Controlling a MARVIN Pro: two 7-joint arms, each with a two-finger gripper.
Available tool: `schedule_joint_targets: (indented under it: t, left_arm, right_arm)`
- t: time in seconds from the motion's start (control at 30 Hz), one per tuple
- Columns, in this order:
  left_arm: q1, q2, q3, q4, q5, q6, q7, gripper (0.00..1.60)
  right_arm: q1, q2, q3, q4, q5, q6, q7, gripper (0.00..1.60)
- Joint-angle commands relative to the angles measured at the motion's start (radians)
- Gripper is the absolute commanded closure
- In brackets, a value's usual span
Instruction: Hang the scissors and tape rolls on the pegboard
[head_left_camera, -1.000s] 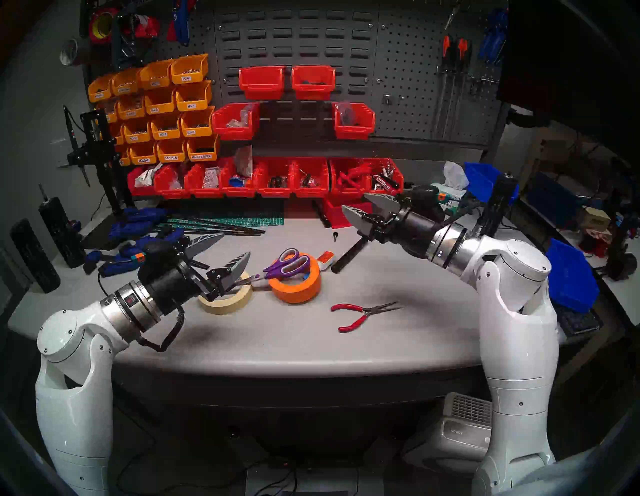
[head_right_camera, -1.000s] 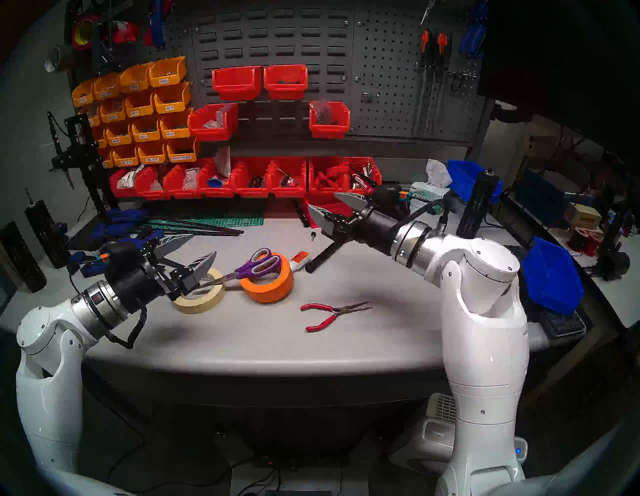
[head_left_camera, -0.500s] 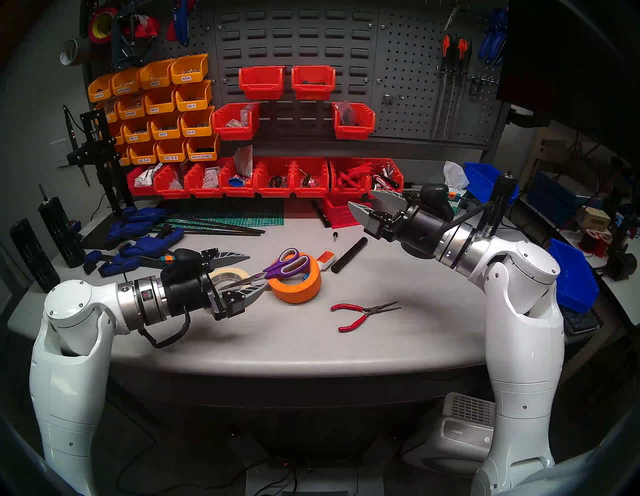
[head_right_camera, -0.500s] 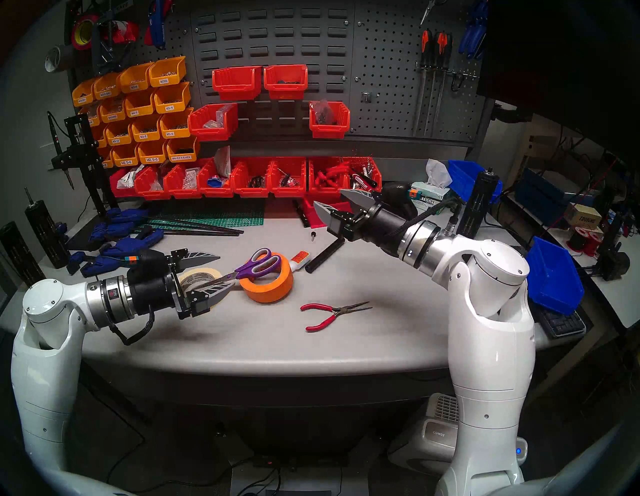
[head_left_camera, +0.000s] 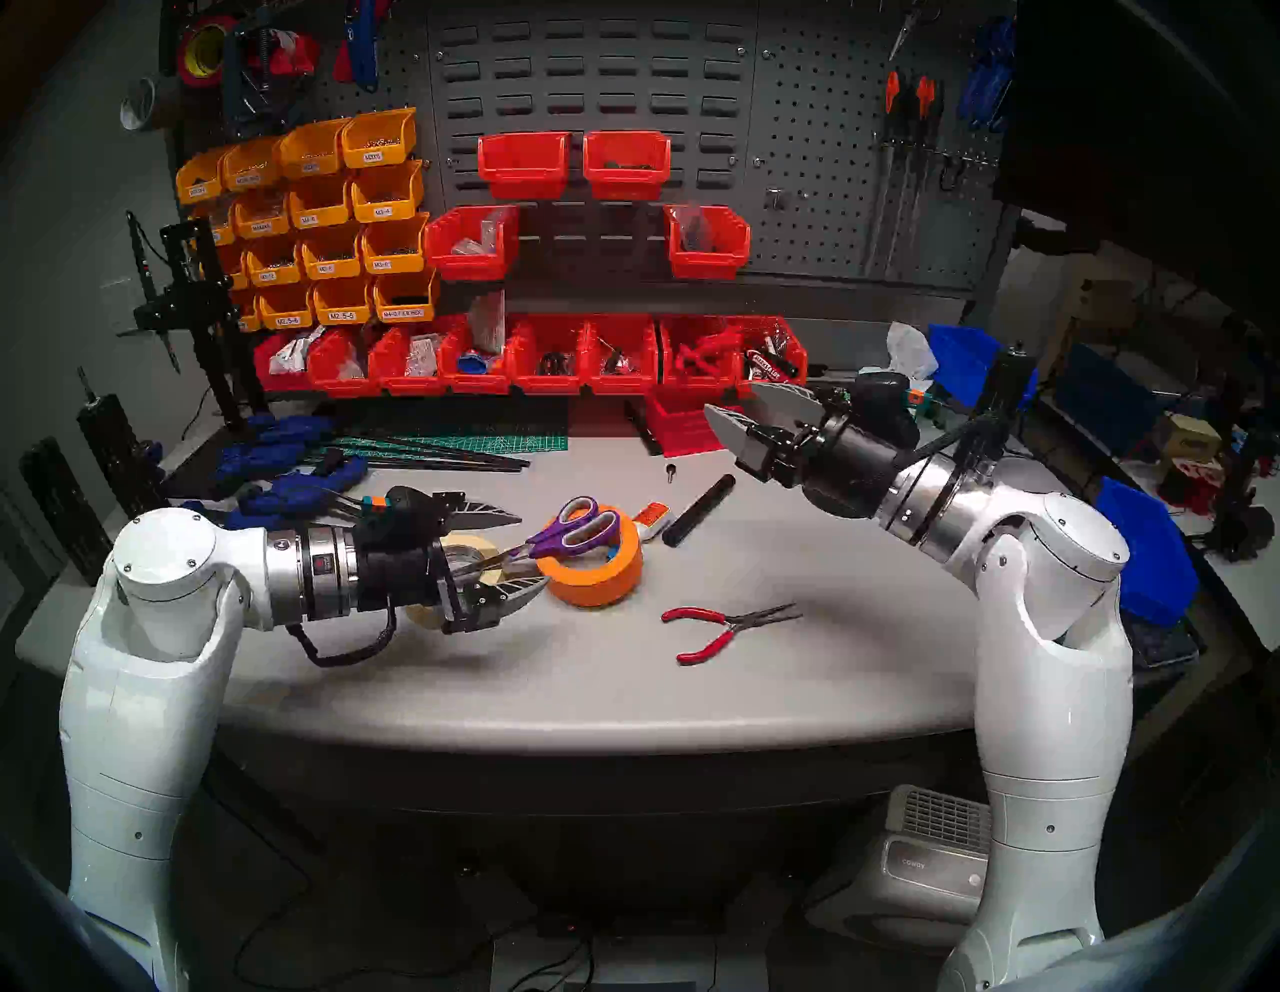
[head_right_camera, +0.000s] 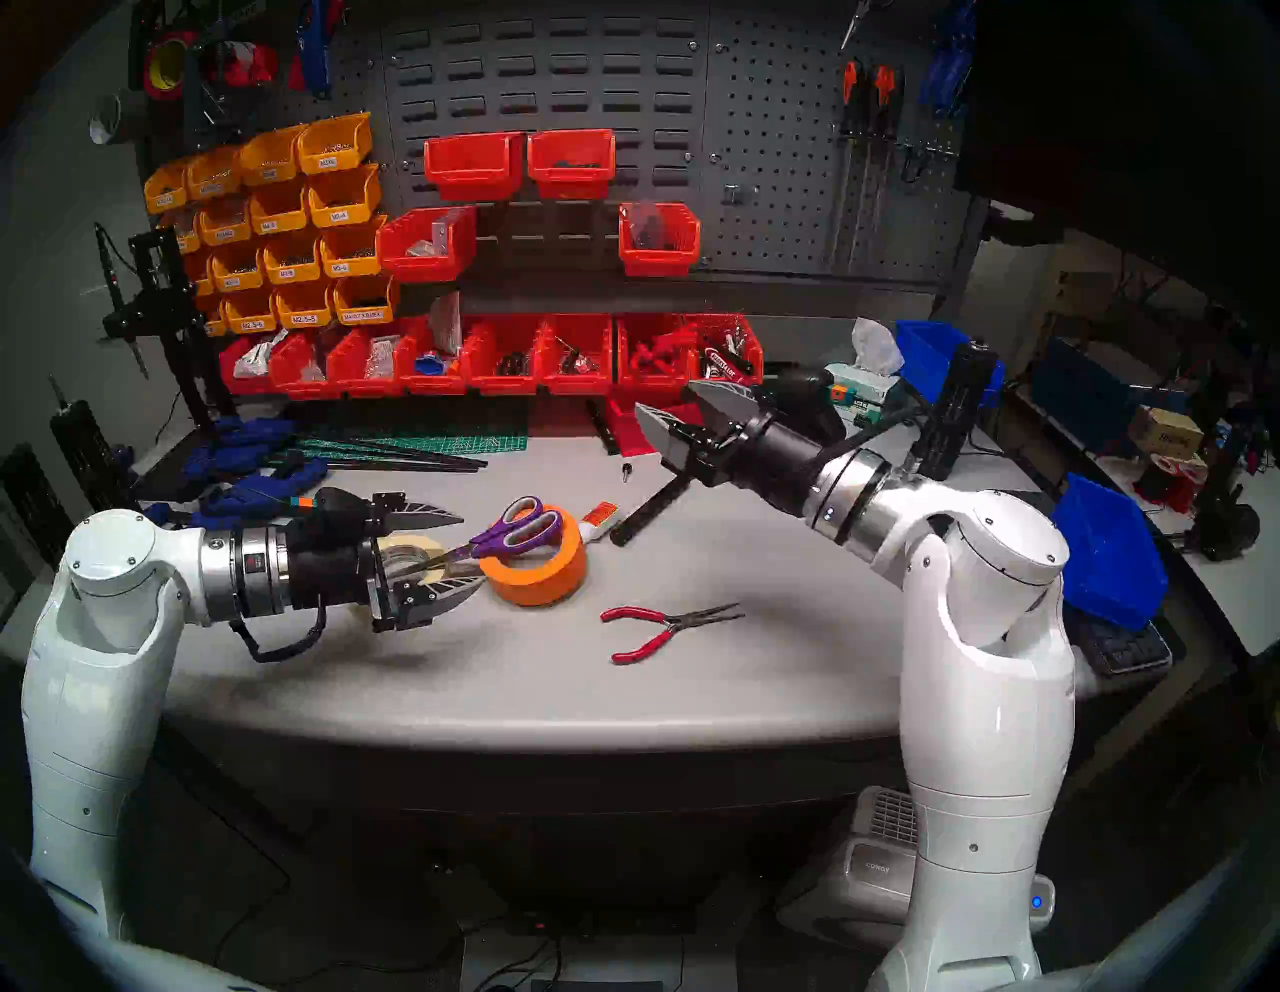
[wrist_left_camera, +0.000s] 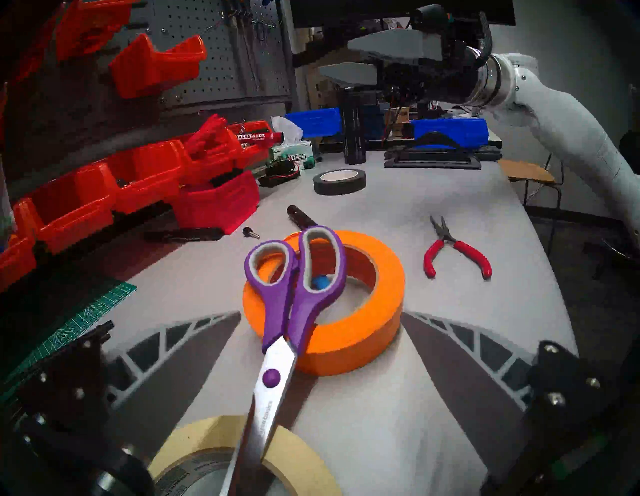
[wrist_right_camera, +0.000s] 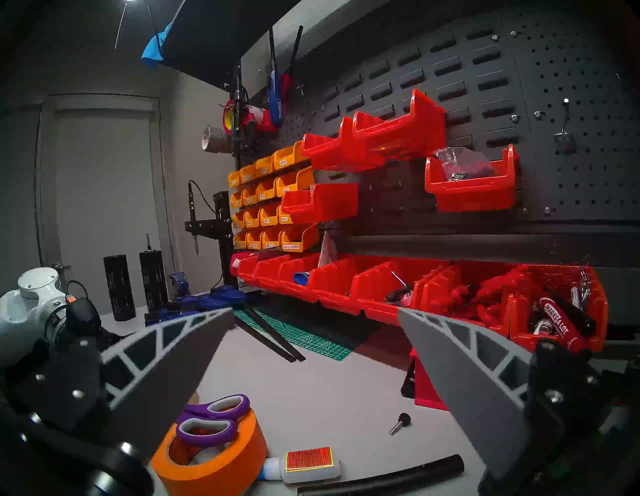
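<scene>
Purple-handled steel scissors (wrist_left_camera: 294, 311) (bridging tape rings)

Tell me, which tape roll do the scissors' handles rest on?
The orange roll: the purple handles of the scissors lie across its top. The cream roll carries only the blade end, and the black roll sits apart near the bins.

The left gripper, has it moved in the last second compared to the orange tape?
Yes. The left gripper advanced rightward toward the stationary orange tape roll, open jaws now straddling the scissors.

Red-handled needle-nose pliers (head_left_camera: 727, 629) lying on grey worktable (head_left_camera: 796, 679). Small white glue bottle (wrist_right_camera: 304, 464) beside black rod (wrist_right_camera: 384, 479). Red plastic bins (head_left_camera: 554, 357) behind.
</scene>
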Motion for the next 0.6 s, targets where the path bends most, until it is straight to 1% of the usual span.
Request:
schedule_joint_targets:
  t: [0.0,0.07,0.1,0.13,0.2,0.23,0.27,0.33,0.37,0.4,0.43,0.53,0.57]
  left_arm:
    - [-0.084,0.031,0.001,0.004,0.01,0.015,0.007,0.16]
    - [-0.085,0.043,0.001,0.004,0.017,0.017,0.001,0.21]
    - [-0.086,0.054,0.007,0.003,0.026,0.022,-0.004,0.32]
    - [-0.087,0.06,0.009,0.003,0.029,0.024,-0.009,0.34]
    - [-0.085,0.069,0.015,0.004,0.037,0.026,-0.016,0.44]
    - [-0.085,0.069,0.015,0.004,0.037,0.026,-0.016,0.44]
    - [-0.083,0.071,0.016,0.006,0.04,0.027,-0.022,0.5]
    - [-0.086,0.078,0.021,0.008,0.047,0.027,-0.031,0.45]
    - [-0.085,0.08,0.024,0.007,0.05,0.033,-0.034,0.46]
    - [-0.084,0.088,0.028,0.006,0.054,0.035,-0.044,0.39]
    - [-0.08,0.089,0.027,0.004,0.057,0.033,-0.048,0.4]
    - [-0.074,0.083,0.026,0.004,0.062,0.043,-0.049,0.34]
    - [-0.072,0.076,0.026,0.004,0.065,0.046,-0.041,0.35]
  right_arm:
    - [0.002,-0.01,0.008,-0.04,0.009,-0.002,-0.002,0.0]
    - [0.002,-0.011,0.009,-0.041,0.008,-0.002,-0.001,0.0]
    - [0.002,-0.012,0.01,-0.041,0.009,-0.002,-0.001,0.0]
    - [0.002,-0.013,0.01,-0.041,0.008,-0.003,0.0,0.0]
    - [0.004,-0.015,0.011,-0.039,0.009,-0.003,0.001,0.0]
    - [0.004,-0.015,0.011,-0.039,0.009,-0.003,0.001,0.0]
    - [0.006,-0.016,0.011,-0.038,0.009,-0.003,0.002,0.0]
    - [0.008,-0.017,0.011,-0.036,0.009,-0.003,0.002,0.0]
    - [0.009,-0.017,0.011,-0.036,0.008,-0.002,0.002,0.0]
    - [0.011,-0.016,0.011,-0.036,0.007,-0.002,0.002,0.0]
    - [0.014,-0.016,0.011,-0.036,0.007,0.0,0.003,0.0]
    - [0.019,-0.015,0.011,-0.039,0.006,0.002,0.003,0.0]
    - [0.019,-0.015,0.012,-0.04,0.006,0.001,0.003,0.0]
